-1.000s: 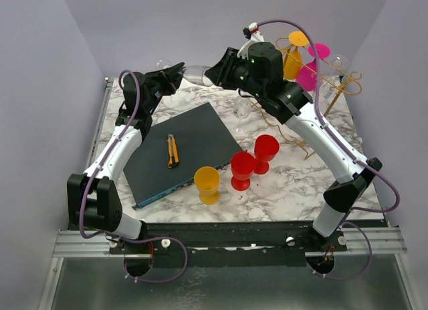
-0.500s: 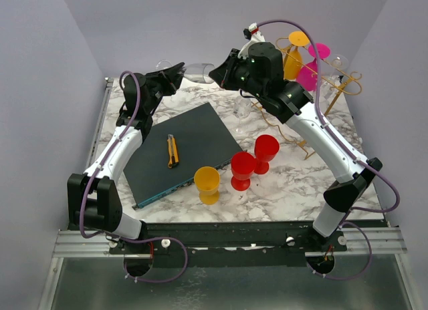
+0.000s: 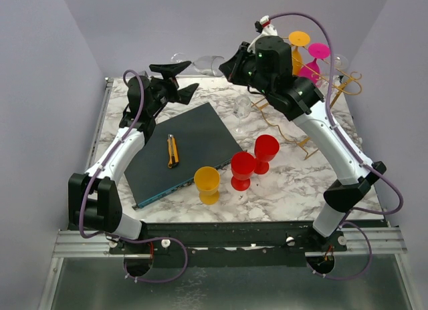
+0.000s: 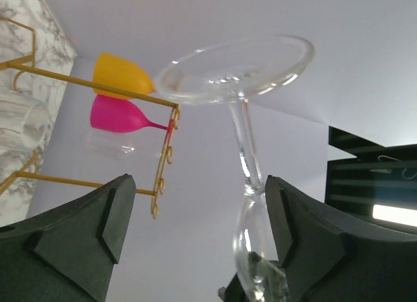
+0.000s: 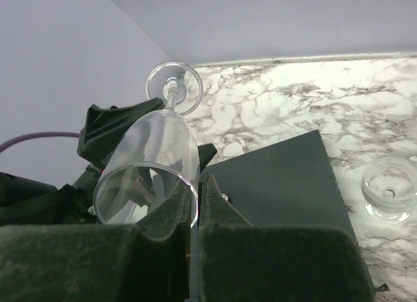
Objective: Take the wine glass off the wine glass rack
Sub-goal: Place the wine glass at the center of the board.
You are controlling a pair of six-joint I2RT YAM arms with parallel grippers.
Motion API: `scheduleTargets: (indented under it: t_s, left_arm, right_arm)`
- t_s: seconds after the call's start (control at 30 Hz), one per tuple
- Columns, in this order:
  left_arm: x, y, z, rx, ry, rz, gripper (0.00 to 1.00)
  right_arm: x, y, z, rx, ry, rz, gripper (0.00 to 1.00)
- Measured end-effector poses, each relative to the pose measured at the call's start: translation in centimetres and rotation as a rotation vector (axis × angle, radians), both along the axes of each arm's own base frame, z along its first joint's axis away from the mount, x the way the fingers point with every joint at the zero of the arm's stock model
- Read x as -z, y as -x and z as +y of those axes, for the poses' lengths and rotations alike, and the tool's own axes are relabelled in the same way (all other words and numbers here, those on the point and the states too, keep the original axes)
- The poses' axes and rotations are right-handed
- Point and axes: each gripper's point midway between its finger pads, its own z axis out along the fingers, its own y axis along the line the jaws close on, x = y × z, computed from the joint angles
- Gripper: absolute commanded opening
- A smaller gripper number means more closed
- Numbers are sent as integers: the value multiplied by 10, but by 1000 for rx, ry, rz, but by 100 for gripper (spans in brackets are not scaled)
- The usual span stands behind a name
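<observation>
Top view, with the arm bases at 6 o'clock. Nearest, around the centre of the marble counter, stand an orange cup and two red cups. A dark mat lies toward 9 o'clock with a utility knife on it. Beyond the red cups a second clear glass rests on the counter.

Farther back, toward 12 o'clock, the wine glass hangs in the air on its side, above the counter's far edge. The right fingers are pressed together on the rim of its bowl and carry it. The left fingers stand wide apart on either side of the stem and grip nothing.

Farthest, at 2 o'clock, the gold wire wine glass rack holds an orange glass, a pink glass and at least one clear one.

The held glass is well apart from the rack, so the removal looks done. Setting it down on the counter seems to be what remains.
</observation>
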Motion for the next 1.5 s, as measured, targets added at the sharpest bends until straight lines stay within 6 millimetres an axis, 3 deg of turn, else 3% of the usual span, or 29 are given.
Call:
scheduleTargets:
  t_s: [0.13, 0.23, 0.43, 0.6, 0.83, 1.0, 1.23, 1.5]
  left_arm:
    - [21, 7, -1, 9, -66, 11, 96]
    - [34, 16, -2, 20, -133, 20, 99]
    - [31, 37, 1, 30, -249, -36, 99]
    - [35, 49, 7, 17, -357, -70, 99]
    - [51, 50, 15, 0, -483, -71, 99]
    - [61, 52, 19, -3, -558, -63, 99]
    - [45, 58, 26, -27, -618, -107, 99]
    - [36, 59, 29, -39, -650, -135, 99]
  right_arm:
    - [-10, 0, -16, 64, 16, -10, 0]
    - [-7, -1, -22, 92, 39, -2, 0]
    - [13, 9, -40, 123, 118, 60, 0]
    - [9, 36, -67, 136, 160, 95, 0]
    - [1, 73, -109, 165, 224, 142, 0]
    - [25, 79, -125, 194, 321, 223, 0]
    - [75, 68, -140, 210, 455, 355, 0]
    - [97, 63, -151, 211, 530, 424, 0]
